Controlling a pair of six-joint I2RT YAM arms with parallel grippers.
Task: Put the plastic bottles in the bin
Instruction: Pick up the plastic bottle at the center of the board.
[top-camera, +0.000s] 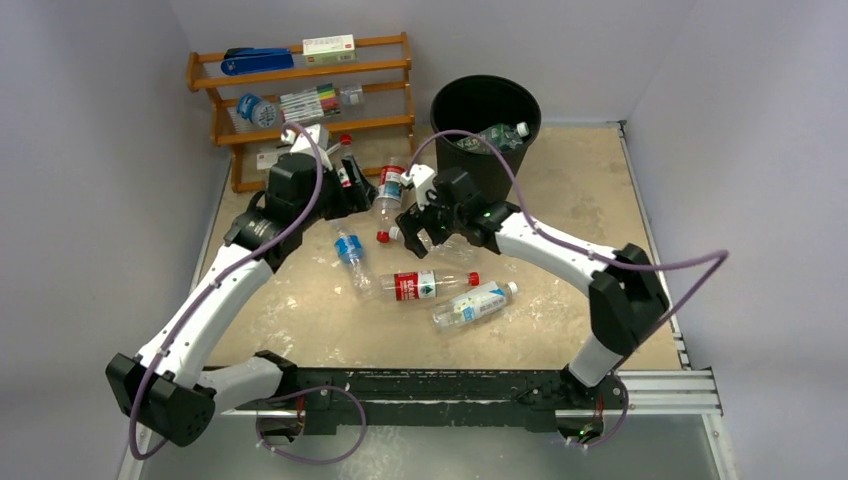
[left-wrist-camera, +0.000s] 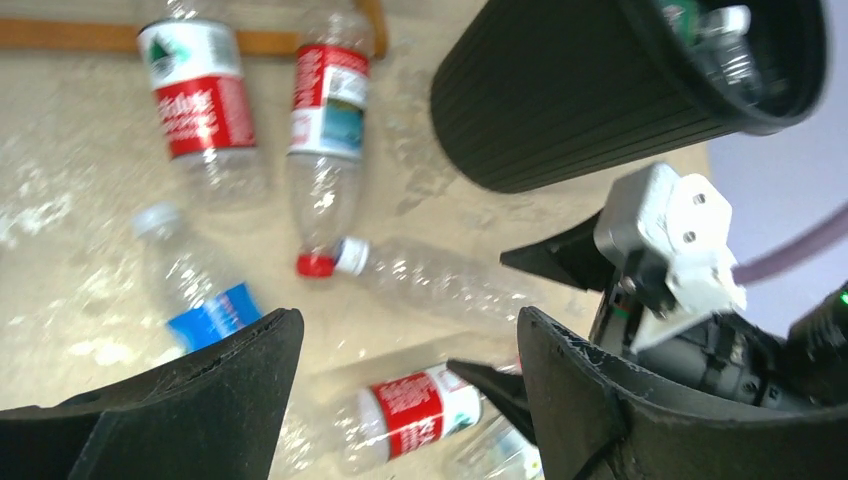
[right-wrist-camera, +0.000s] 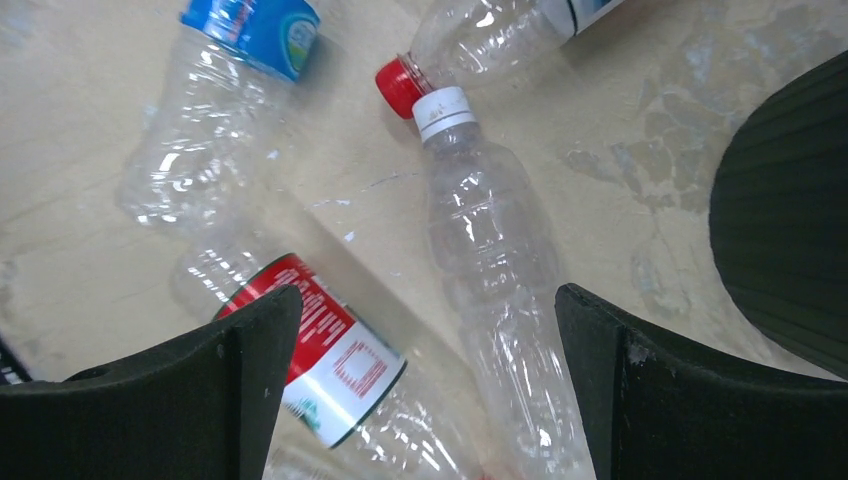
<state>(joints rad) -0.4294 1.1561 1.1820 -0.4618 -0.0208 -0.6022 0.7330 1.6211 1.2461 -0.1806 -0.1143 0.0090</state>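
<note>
1. Clear plastic bottles lie on their sides across the middle of the table. Closest to the near edge is a white-label bottle. Just beyond it lies a red-cap bottle with a red label, and to their left a blue-label bottle.
2. A bare bottle with a white cap lies mid-table. Its cap touches the red cap of a teal-patch bottle. Beside that one, toward the far left corner, lies a red-band bottle.
3. The bin, black and ribbed, stands upright at the far edge, right of the middle. A green bottle with a white cap lies inside it, up by the rim.
4. A wooden rack fills the far left corner. It carries a stapler, a box, pens and a shelf bottle. The right arm stretches across the table just in front of the bin.
5. Left pincer: its jaws are apart with nothing between them, and it hangs above the table near the rack's foot.
6. Right pincer: its jaws are wide apart over the bare bottle, which lies between the fingers in the wrist view. It is not clamped on the bottle, and neither finger touches it.
</note>
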